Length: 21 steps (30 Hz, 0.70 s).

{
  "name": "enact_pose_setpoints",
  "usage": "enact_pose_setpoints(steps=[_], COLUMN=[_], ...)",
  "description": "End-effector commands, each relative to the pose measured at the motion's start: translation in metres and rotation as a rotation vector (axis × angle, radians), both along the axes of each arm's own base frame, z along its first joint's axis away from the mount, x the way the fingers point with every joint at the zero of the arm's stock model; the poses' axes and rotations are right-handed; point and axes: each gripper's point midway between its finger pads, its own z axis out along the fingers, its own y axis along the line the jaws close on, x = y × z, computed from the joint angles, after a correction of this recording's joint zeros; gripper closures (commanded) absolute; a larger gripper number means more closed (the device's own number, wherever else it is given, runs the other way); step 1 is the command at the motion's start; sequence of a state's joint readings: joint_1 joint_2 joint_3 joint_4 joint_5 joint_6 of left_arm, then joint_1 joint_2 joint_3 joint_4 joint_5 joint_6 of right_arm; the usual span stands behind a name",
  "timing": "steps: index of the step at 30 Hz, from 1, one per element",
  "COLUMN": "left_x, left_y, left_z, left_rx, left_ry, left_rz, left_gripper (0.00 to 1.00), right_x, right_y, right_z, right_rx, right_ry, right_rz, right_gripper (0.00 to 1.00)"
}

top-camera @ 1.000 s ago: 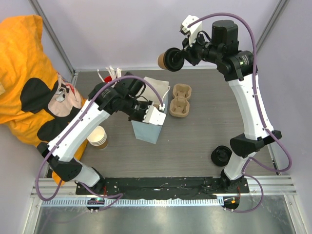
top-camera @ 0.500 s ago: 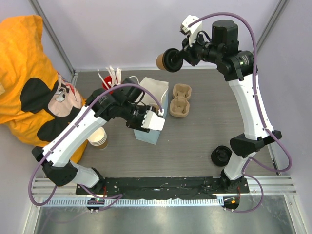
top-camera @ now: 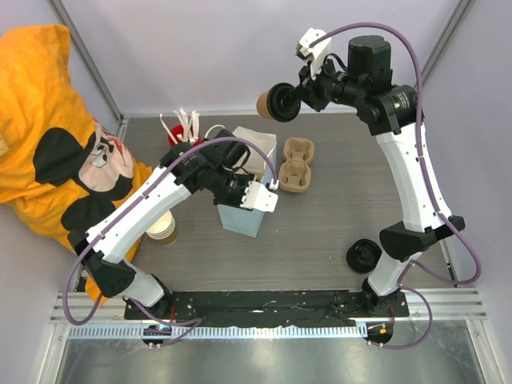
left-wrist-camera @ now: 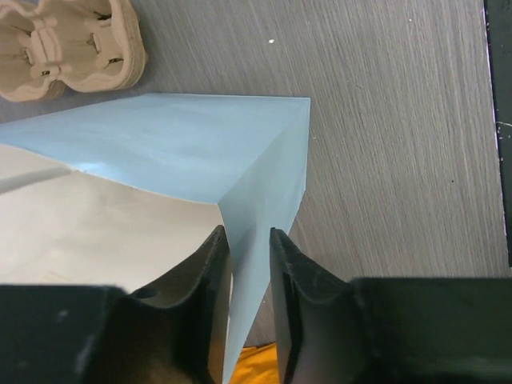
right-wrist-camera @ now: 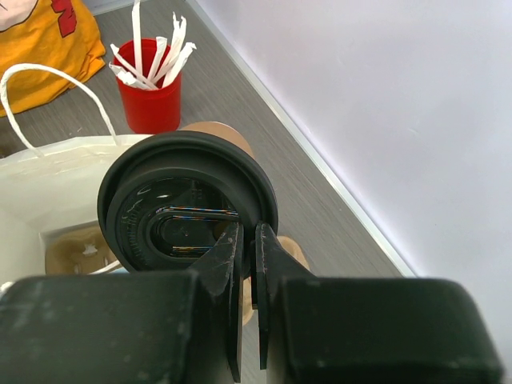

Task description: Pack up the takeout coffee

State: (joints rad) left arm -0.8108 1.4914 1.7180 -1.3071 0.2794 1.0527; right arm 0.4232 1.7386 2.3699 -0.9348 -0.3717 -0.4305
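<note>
As things stand, progress: early to middle by my reading; the coffee is picked up but not packed.
Takeout coffee (top-camera: 268, 102): off the desk (top-camera: 320, 232), tipped on its side with its lid on, up at 12 o'clock over the far edge.
Right end effector (right-wrist-camera: 246, 240): nearly closed, nipping the rim of the black lid and carrying the cup that way.
Pale blue paper bag (top-camera: 240, 218): near the desk's middle, mouth open upward, no coffee in it. The cup hangs toward 1 o'clock from it, well apart.
Left end effector (left-wrist-camera: 248, 236): narrow, one finger on each side of the bag's near corner fold. Whether it truly pinches the paper I cannot tell.
Done: cup lidded and lifted; bag mouth open.
Left: bring the cup over the mouth, turn it upright, lower it in, release.
Risk: held by the lid alone, the cup could slip free or spill when turned.
Pulp carrier (top-camera: 294, 166): just beside the bag, at its 3 o'clock.
</note>
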Motion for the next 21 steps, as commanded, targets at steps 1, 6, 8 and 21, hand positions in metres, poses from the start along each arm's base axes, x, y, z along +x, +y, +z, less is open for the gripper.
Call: enact_pose_setpoints(steps=[1, 6, 8, 21], left_x=[0.003, -0.002, -0.006, -0.036], left_y=[-0.005, -0.004, -0.001, 0.008], left_z=[0.003, 0.011, 0.013, 0.019], left_rx=[-0.015, -0.03, -0.028, -0.049], left_ry=[-0.007, 0.004, 0.012, 0.029], left_rz=[-0.003, -0.007, -0.011, -0.019], left_gripper=[0.79, 0.92, 0.94, 0.95], right_x=[-0.015, -0.014, -0.014, -0.038], right_y=[-0.005, -0.004, -0.003, 0.019], right_z=[0.03, 0.026, 0.026, 0.01], right_rx=[0.044, 0.038, 0.037, 0.022], right_ry=[-0.079, -0.073, -0.072, 0.019], right_rz=[0.012, 0.014, 0.017, 0.122], right_gripper=[0.99, 0.99, 0.99, 0.99])
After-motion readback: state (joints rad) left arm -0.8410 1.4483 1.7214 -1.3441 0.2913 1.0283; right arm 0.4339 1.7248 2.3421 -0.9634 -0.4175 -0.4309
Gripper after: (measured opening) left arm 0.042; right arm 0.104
